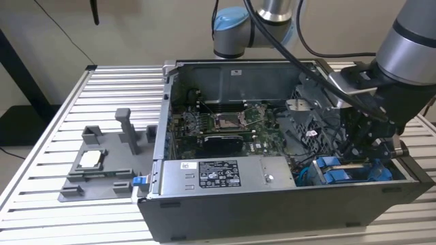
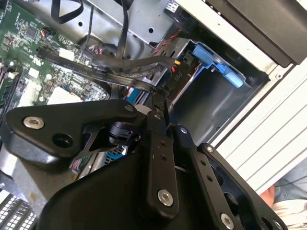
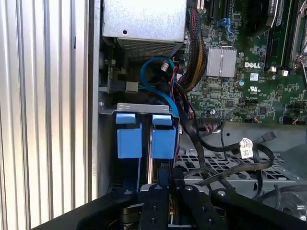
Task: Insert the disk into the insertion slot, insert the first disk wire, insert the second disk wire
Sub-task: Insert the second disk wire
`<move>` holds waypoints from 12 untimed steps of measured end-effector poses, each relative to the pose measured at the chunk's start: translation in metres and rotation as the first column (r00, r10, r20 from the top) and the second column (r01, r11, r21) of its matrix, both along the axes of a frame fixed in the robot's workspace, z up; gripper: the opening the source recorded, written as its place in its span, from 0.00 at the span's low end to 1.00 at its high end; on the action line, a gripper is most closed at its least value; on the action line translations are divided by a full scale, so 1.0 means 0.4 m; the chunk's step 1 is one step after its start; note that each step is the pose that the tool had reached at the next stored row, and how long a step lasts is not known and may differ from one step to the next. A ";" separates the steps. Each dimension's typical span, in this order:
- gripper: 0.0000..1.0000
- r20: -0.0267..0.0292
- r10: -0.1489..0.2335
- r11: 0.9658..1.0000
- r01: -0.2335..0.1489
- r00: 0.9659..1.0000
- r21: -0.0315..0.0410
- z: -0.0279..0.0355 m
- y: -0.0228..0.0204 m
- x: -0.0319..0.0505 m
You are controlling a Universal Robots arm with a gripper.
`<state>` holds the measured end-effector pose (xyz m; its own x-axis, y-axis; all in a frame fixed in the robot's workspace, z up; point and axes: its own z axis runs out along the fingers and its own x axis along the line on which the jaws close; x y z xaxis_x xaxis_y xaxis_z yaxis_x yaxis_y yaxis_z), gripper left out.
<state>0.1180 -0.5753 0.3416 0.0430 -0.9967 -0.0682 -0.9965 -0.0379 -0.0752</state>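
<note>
Exterior view: gripper (image 1: 371, 153) just above insertion slot (image 1: 340, 171).

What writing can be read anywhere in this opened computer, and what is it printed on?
White label on the long grey box: print too small to read.
White tag among the cables: blurred, unreadable.
Circuit board: a white maker's logo and tiny marks, the logo reading "DELL".
</note>
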 end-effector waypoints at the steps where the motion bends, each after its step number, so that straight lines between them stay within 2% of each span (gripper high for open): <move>1: 0.16 0.000 0.000 1.000 0.000 1.000 0.000 -0.001 0.000 0.000; 12: 0.16 0.000 0.000 1.000 0.000 1.000 0.000 -0.013 0.000 0.001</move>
